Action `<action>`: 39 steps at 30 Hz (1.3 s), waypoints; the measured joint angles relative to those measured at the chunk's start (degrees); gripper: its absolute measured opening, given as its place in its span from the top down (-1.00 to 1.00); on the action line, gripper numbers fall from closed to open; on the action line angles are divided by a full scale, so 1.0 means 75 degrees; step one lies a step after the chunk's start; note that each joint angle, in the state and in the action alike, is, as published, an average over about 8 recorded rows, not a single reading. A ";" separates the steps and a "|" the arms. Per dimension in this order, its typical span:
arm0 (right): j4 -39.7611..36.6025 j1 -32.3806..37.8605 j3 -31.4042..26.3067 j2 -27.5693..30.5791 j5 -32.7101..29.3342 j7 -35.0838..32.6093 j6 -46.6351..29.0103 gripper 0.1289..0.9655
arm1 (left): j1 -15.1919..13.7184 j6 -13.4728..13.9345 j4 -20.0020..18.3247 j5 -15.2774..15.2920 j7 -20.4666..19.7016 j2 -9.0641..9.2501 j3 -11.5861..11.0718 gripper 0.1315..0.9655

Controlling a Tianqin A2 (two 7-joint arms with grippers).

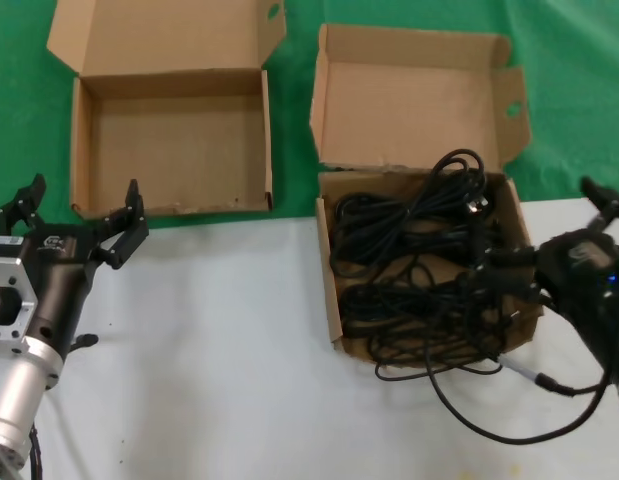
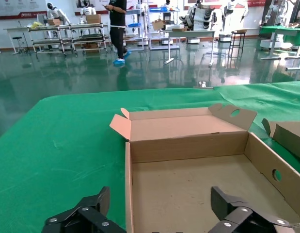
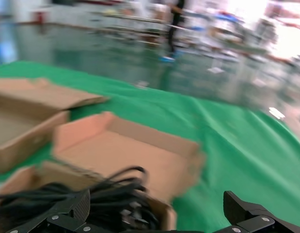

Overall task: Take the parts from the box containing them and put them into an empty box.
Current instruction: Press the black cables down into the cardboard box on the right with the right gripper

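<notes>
The right gripper point(image 1: 549, 235) hung spread over limp, tangled power cords point(image 1: 419, 270); pinching a bundled loop looked safest.

from my right wrist camera i see the right gripper point(image 3: 157, 213) with its two black fingers spread wide, hovering over a tangle of black rubber power cords point(image 3: 77, 196) inside a squarish brown cardboard box point(image 3: 135, 155) on green cloth point(image 3: 237, 145).

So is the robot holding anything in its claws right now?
No. The left claw is open by the empty box, and the right claw hangs open over the black cords, gripping none.
</notes>
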 joint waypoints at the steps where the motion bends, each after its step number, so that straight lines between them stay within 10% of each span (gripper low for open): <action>1: 0.0053 0.0041 -0.0038 0.0143 -0.0072 -0.0110 -0.0163 -1.00 | 0.0000 0.0000 0.0000 0.0000 0.0000 0.0000 0.0000 -0.50; 21: -0.0325 0.3085 -0.1727 0.2730 -0.1718 -0.3748 -0.3850 -1.00 | 0.0000 0.0000 0.0000 0.0000 -0.0001 0.0000 0.0000 0.36; 39: -0.1784 0.5320 -0.3354 0.1885 -0.3933 -0.4703 -0.4352 -0.94 | 0.0000 0.0000 0.0000 0.0001 -0.0002 0.0000 0.0000 0.91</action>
